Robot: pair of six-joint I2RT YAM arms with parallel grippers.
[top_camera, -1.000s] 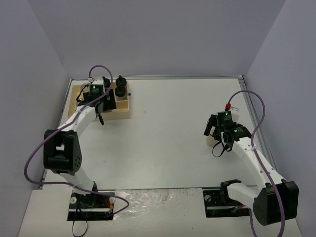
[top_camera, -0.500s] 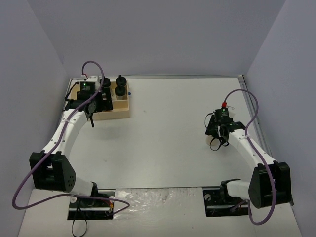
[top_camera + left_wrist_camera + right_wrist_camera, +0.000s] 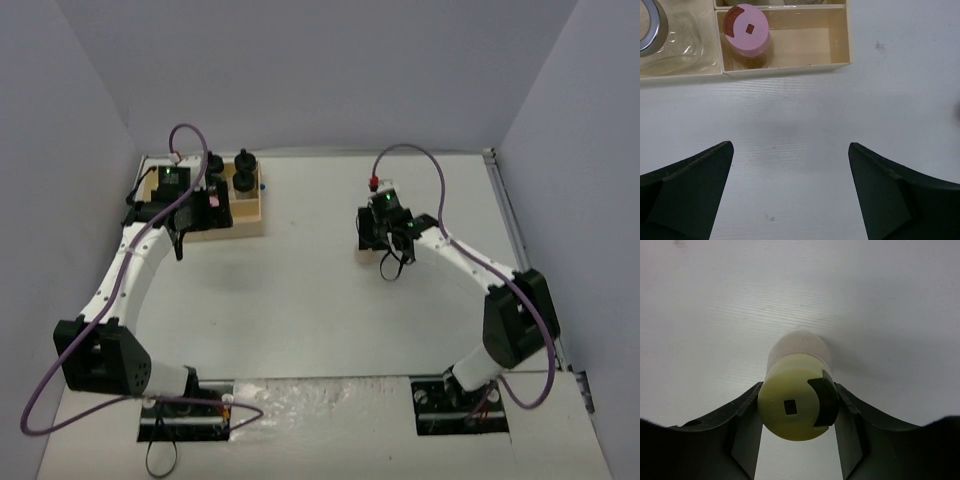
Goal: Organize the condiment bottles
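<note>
Layout: tray (image 3: 240,228) at the counter's (image 3: 300,310) far-left corner, one jar out at mid-counter.
Top view: in the tray's right end a front jar (image 3: 243,186) stands just before a rear jar (image 3: 243,163), with a third jar (image 3: 213,160) just left of the rear one; the left arm (image 3: 135,265) covers the tray's left part. Left wrist view: left gripper (image 3: 790,192) over the counter just before the tray, fingers (image 3: 685,195) well apart; a capped jar (image 3: 746,34) in the nearest compartment, a wider jar (image 3: 662,35) in the compartment beside it. The lone jar (image 3: 797,352) is well right of the tray, between the right gripper's (image 3: 797,390) fingers, touched on both sides.
</note>
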